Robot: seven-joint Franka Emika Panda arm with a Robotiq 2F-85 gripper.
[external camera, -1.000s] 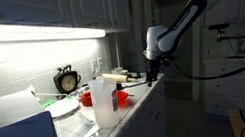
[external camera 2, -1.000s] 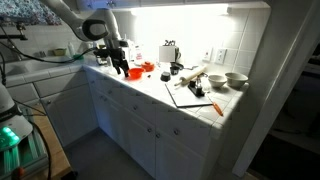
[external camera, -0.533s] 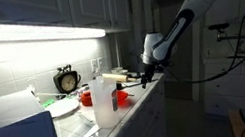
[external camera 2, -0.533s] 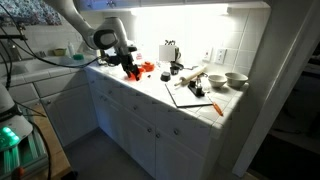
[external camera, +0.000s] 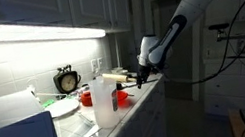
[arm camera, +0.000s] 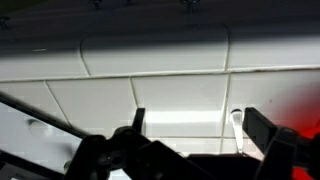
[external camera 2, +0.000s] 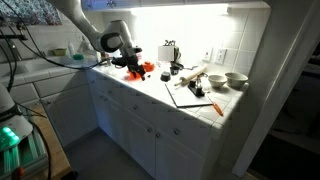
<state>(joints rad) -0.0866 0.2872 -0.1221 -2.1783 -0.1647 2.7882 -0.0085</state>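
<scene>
- Gripper is seen low over the counter, near one end of it; the arm is stretched in from the side in both exterior views.
- Jaws are seen wide apart in the wrist view; nothing is held between the fingers; white tile and a thin pale handle are seen in the gap.
- Red item is stood on the counter just beside the gripper; contact cannot be told; a red blur is seen at the right edge of the wrist view, outside the jaws.
- White jug and plate are placed further along the counter; clock is set by the wall.
- Board, rolling pin and bowls are laid well apart from the gripper.
</scene>
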